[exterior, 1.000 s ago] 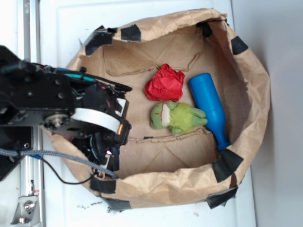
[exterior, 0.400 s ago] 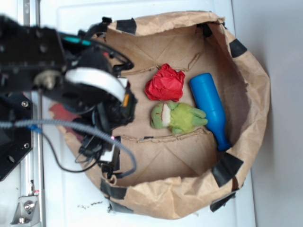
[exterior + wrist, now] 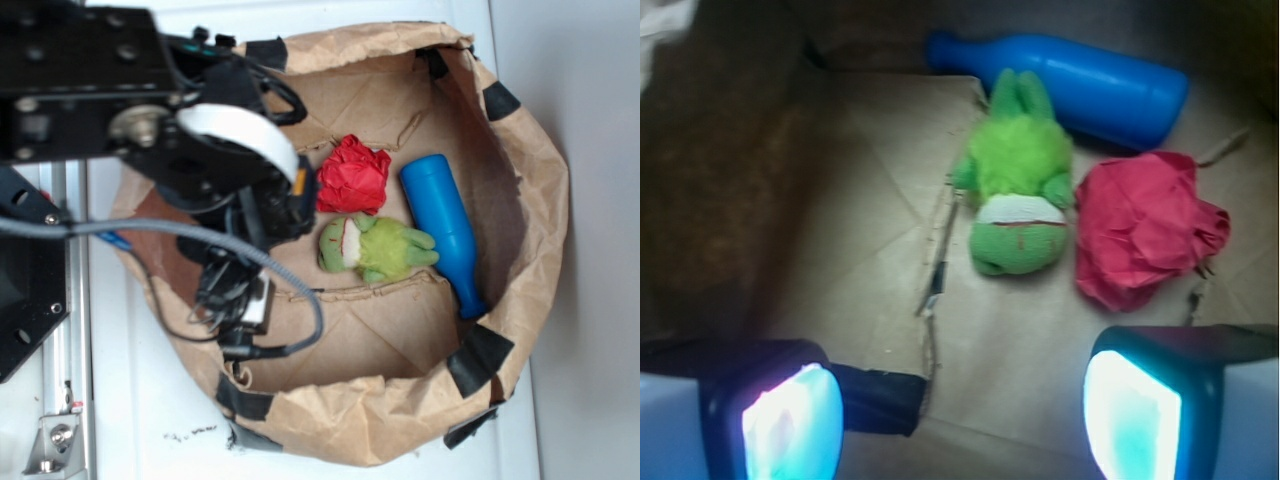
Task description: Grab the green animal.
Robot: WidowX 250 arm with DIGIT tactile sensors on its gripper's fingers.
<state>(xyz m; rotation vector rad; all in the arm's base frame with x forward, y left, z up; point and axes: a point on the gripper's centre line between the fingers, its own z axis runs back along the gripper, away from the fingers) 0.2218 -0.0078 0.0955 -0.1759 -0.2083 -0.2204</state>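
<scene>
Item: green animal (image 3: 1018,205), lying on the brown paper floor of the bag (image 3: 540,190), ahead of the fingers (image 3: 960,410) and slightly toward the right one, well apart from both; red wad (image 3: 1145,235) just beside it on the right-finger side, blue bottle (image 3: 1080,85) beyond it, touching its far end. Fingers: spread wide, holding nothing. Step in hand, by judgement: approach; next move calls for advancing and lowering until the fingers straddle the plush, keeping the right finger clear of the wad.

A brown paper bag (image 3: 530,200), rim rolled down and patched with black tape (image 3: 478,350), sits on a white surface (image 3: 150,420). Inside lie a red crumpled wad (image 3: 352,175) and a blue plastic bottle (image 3: 445,225), near each other.
</scene>
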